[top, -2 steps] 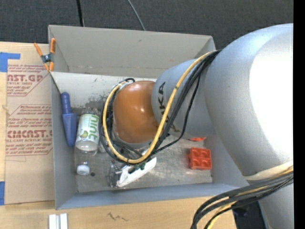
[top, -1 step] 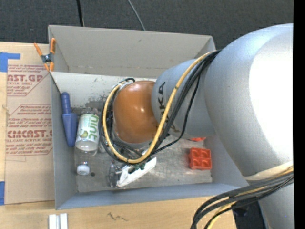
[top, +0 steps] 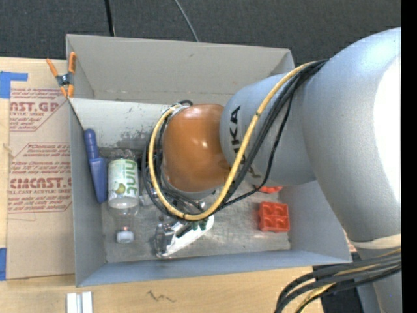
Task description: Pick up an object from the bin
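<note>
My gripper (top: 167, 240) is low in the bin near the front wall, left of the middle, below the orange wrist cover. A white and green thing (top: 195, 230) lies right against the gripper on its right side, and the arm hides most of it. The small grey cap (top: 124, 236) of a bottle rests on the floor just left of the gripper. The white and green bottle (top: 123, 183) lies further back on the left.
A blue handled tool (top: 96, 167) lies along the left wall. A red toy brick (top: 273, 216) sits on the floor at the right, with a bit of something orange-red (top: 271, 190) behind it. The arm covers the middle of the bin.
</note>
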{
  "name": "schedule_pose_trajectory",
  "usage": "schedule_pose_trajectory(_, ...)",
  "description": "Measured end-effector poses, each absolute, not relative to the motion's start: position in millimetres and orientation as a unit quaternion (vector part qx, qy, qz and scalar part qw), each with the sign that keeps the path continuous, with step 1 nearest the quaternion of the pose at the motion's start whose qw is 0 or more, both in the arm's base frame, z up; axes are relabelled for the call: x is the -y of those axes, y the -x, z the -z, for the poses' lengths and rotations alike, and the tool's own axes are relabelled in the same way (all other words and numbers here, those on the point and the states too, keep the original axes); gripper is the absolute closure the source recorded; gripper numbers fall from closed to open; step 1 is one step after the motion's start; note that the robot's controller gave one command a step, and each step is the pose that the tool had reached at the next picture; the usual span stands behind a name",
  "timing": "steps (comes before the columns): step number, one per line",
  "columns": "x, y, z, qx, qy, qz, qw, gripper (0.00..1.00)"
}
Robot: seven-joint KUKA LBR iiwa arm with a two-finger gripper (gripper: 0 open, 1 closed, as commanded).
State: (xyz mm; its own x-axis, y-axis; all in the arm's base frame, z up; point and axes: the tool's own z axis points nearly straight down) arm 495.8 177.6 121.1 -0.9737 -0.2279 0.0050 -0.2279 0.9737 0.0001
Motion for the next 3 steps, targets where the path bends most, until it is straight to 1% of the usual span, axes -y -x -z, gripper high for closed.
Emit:
schedule_pose_trajectory(1,-164.0,-498.0,-116.0,0.988,-0.158,0.001,-0.004,0.00)
schedule_pose_trajectory(2,-116.4,-487.3,-92.1,0.981,-0.193,0.000,0.000,0.00)
schedule_pose_trajectory(3,-119.9,-485.3,-72.5,0.964,-0.267,-0.002,-0.001,1.00)
